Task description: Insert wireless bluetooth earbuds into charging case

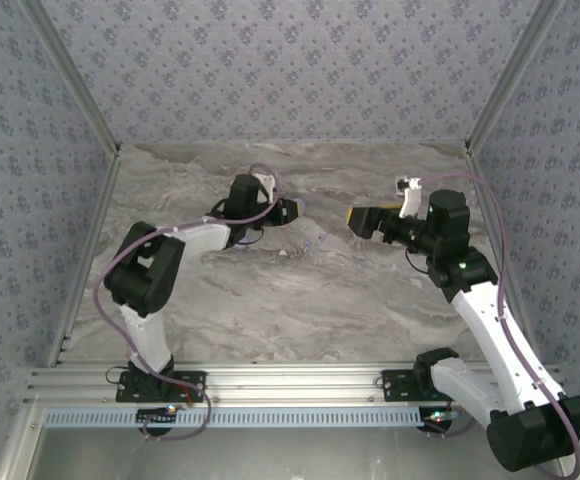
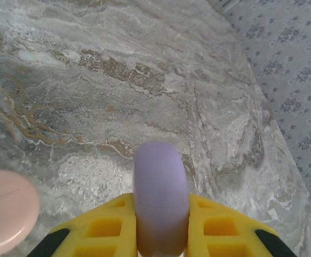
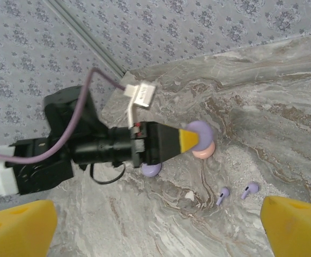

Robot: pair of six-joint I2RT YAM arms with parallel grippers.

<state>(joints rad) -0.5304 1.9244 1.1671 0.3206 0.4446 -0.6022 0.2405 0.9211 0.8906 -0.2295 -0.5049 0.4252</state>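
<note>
Left wrist view: the left pincer (image 2: 161, 214) is clamped on a lilac case (image 2: 161, 171). Two lilac buds (image 3: 223, 194) lie on the counter (image 3: 284, 107) near it. The right pincer (image 3: 155, 230) is wide apart; I think it must grab a bud next.

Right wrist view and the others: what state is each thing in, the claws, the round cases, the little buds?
Left gripper: shut on the lilac case.
Right gripper: open, holding nothing.
Pink case: lying on the table, looks closed.
Two lilac earbuds: loose on the table, outside any case.
</note>
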